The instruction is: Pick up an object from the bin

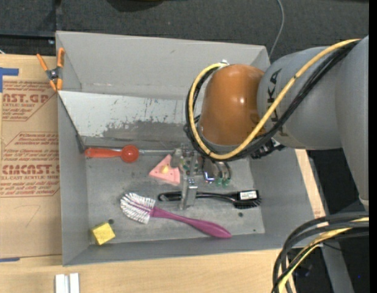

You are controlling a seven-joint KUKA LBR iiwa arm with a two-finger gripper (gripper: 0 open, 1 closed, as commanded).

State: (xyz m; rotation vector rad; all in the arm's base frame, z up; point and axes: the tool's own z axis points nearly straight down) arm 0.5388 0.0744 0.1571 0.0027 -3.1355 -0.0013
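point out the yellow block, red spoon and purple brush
yellow block [103, 233], camera view, on its top face
red spoon [129, 154], camera view, on its round bowl
purple brush [194, 223], camera view, on its handle

In the bin [109, 185], the gripper [189, 199] hangs over a black tool [228, 196] between a pink wedge [165, 171] and a purple brush [176, 216].
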